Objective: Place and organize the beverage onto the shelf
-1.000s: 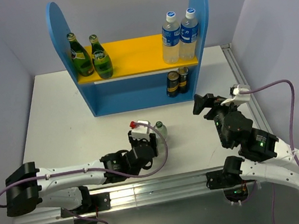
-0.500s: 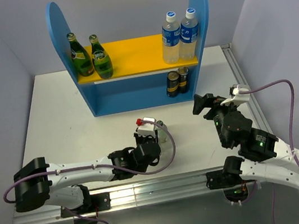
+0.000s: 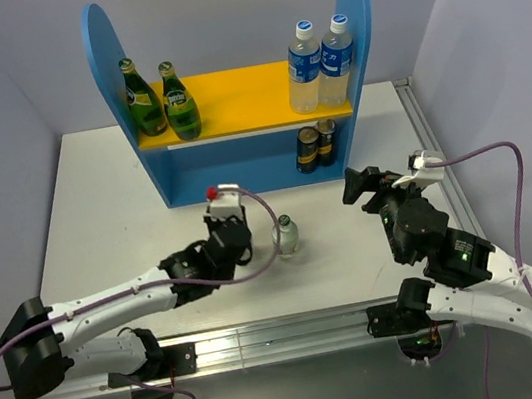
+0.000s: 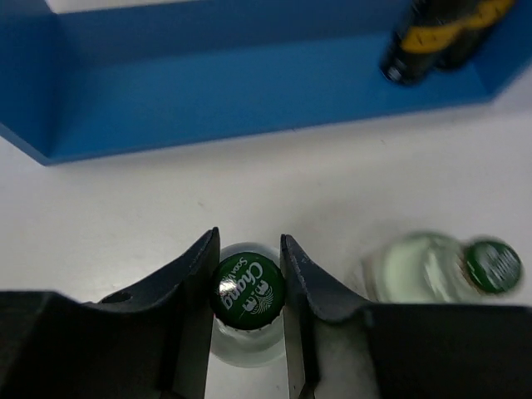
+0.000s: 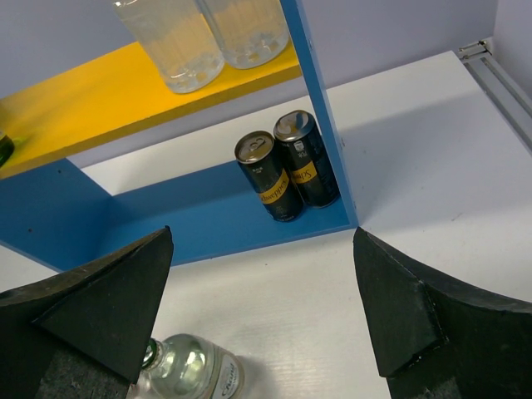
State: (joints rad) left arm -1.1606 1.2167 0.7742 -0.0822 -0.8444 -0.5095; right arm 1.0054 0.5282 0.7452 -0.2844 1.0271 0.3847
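Left end effector [image 4: 249, 243] is pinched shut on a bottle [image 4: 248, 288] at bottom centre. Next up, I'd guess: carry it to the shelf [image 4: 208, 91]'s lower level. Right end effector [image 5: 262, 287] gapes wide, empty.

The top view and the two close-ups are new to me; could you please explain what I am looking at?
Two robot arms are bolted to a table. The wide picture comes from a camera above and behind them. The two close-ups come from cameras on their wrists. At the back stands a blue and yellow shelf, with two green bottles and two water bottles on top and two cans below. The left gripper is shut on the top of a small bottle. A second bottle stands free beside it. The right gripper is open and empty, facing the shelf.
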